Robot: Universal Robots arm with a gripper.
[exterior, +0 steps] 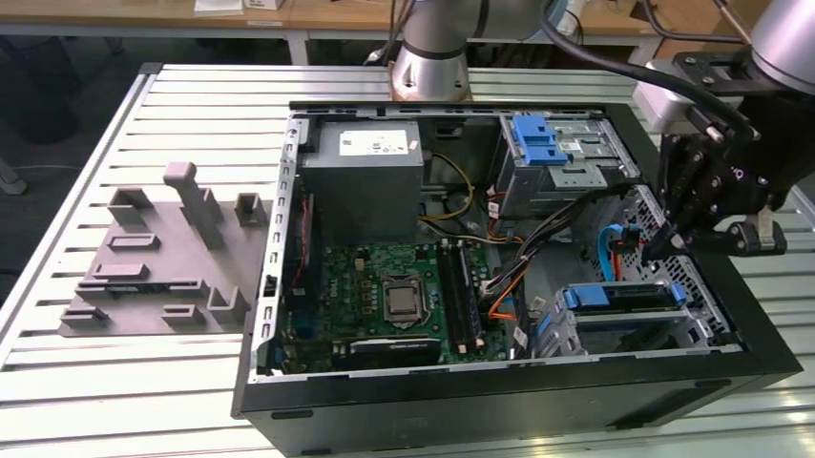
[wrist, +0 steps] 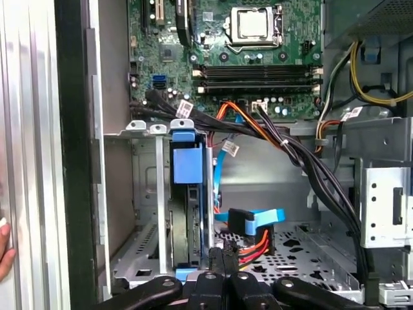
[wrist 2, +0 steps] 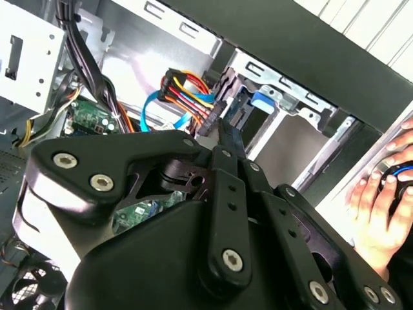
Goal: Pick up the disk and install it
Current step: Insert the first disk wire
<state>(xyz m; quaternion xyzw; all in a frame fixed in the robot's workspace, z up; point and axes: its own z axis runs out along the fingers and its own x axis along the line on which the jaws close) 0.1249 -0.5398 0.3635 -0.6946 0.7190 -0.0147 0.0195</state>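
We find the disk (exterior: 619, 298) slotted in its cage (exterior: 704, 317), lower right, rails holding it; our pincer (exterior: 665, 243) hovers above, pressed together, empty.

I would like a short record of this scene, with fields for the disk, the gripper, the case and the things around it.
disk: stands inside the drive cage, blue rail toward the opening
gripper: shut on nothing, pointing at that cage
case: open, lying on the slatted table
around: a hand beside the case; a grey fixture on the exterior view's left
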